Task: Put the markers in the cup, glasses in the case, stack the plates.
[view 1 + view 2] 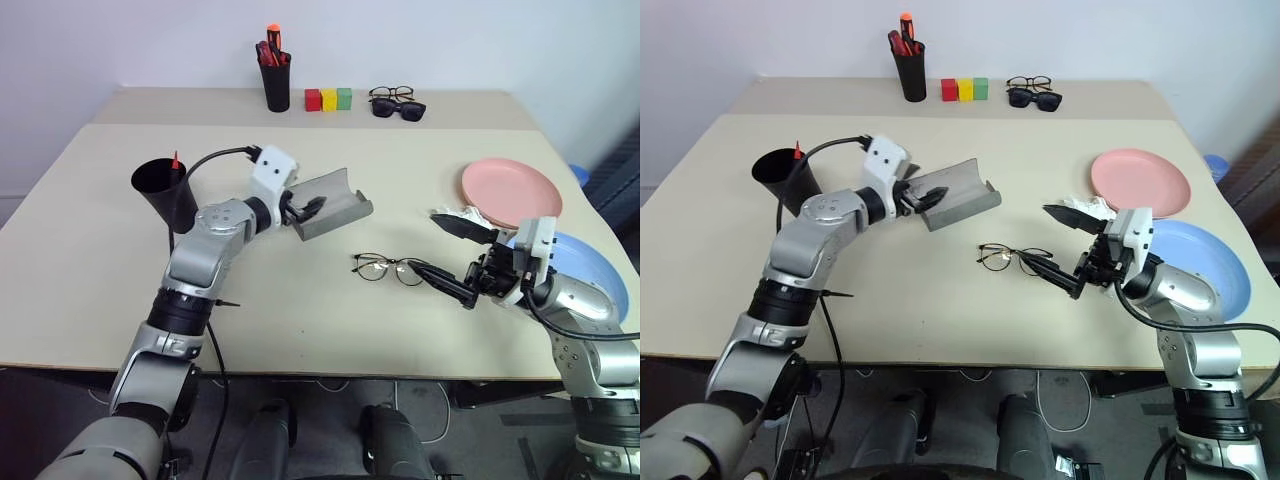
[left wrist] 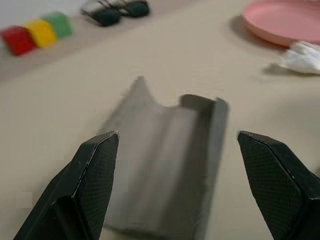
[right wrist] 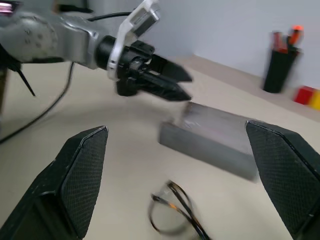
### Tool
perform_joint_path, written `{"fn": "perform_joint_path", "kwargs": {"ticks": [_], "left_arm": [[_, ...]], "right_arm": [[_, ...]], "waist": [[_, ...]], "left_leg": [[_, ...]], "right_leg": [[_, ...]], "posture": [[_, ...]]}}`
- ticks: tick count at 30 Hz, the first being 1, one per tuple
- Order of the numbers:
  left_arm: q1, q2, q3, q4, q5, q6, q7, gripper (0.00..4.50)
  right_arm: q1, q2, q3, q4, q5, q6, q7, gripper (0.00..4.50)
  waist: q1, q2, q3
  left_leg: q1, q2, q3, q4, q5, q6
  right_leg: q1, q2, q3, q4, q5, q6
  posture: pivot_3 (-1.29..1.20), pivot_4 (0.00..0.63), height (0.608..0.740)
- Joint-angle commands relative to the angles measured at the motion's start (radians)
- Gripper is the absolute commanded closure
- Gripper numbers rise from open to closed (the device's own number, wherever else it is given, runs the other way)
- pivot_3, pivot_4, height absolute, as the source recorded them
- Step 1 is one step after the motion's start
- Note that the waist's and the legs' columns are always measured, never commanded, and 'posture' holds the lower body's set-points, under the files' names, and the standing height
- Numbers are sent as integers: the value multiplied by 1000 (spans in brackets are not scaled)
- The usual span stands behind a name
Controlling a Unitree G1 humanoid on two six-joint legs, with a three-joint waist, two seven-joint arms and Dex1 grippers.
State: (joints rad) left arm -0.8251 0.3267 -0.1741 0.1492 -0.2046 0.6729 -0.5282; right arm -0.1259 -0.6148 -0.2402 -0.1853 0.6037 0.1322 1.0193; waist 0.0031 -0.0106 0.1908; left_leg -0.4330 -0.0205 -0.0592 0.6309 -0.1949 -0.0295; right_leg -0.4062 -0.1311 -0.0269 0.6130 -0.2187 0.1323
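With both the left gripper (image 1: 312, 207) and right gripper (image 1: 452, 258) wide and empty, a clumsy pinch could bend the glasses (image 1: 385, 267) or skid them away from the open case (image 1: 335, 204).

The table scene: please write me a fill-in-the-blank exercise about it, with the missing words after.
1. The grey case lies ____, with nothing inside it.
2. The glasses lie on the table between the case and the ____ pincer.
3. The pink plate lies apart from the ____ plate.
4. A red marker stands in the black ____.

Missing words: open; right; blue; cup
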Motion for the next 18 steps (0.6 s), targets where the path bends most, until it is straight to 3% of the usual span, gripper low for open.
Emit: {"fn": "perform_joint_path", "kwargs": {"ticks": [1,3,6,12,18], "left_arm": [[-115,-49,-81,137,59,60,-22,633],[-162,-87,-121,244,108,61,-3,633],[-190,-114,-149,319,143,39,-14,1504],[-214,-150,-168,416,185,3,-50,4466],[-197,-133,-172,355,187,-14,-133,4466]], "right_arm": [[26,-20,-53,-71,10,-7,-27,0],[48,-19,-68,-95,14,-3,-43,0],[73,-17,-79,-122,13,0,-61,0],[121,-15,-102,-165,17,3,-93,0],[134,-14,-106,-176,14,3,-110,0]], "waist": [[5,0,0],[8,0,0],[7,0,0],[10,-1,1],[9,-1,1]], "left_leg": [[0,0,0,0,0,0],[0,0,0,1,0,0],[0,-1,0,0,0,0],[-1,0,0,0,0,0],[-2,-1,0,0,0,0]], "right_leg": [[0,0,0,0,0,1],[1,0,0,-1,0,1],[1,0,0,-1,-2,5],[0,-1,0,-1,-3,3],[0,-1,0,-2,-3,3]], "posture": [[0,150,740],[0,150,740],[0,150,740],[0,150,740],[0,150,740]]}}
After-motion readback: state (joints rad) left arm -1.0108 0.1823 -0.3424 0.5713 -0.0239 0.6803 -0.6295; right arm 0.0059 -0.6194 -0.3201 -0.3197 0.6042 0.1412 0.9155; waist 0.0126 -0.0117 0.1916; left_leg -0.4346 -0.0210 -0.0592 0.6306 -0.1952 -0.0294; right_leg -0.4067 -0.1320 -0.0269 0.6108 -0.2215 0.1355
